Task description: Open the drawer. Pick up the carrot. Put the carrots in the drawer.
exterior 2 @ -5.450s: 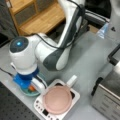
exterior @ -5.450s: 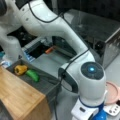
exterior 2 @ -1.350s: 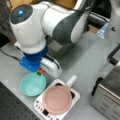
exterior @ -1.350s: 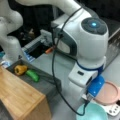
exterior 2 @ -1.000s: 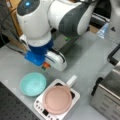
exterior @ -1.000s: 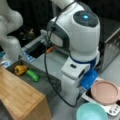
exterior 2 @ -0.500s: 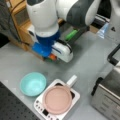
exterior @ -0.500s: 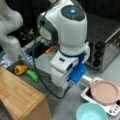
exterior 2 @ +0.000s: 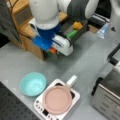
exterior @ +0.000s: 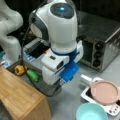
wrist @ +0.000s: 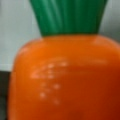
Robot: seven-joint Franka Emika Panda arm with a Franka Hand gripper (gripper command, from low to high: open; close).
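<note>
We judge the carrying step in hand: our jaws are clamped on the carrot (wrist: pixel 65 77), filling the wrist view, high up and just short of the open drawer (exterior 2: pixel 80 32) at upper centre in a front view; release calls for staying inside its walls.

The carrot (wrist: pixel 65 80) pretty much fills the whole wrist view, shiny orange body with a few little glints on it. Its green top (wrist: pixel 68 16) fans out toward the upper edge, with pale grey surface (wrist: pixel 15 27) showing either side.
</note>
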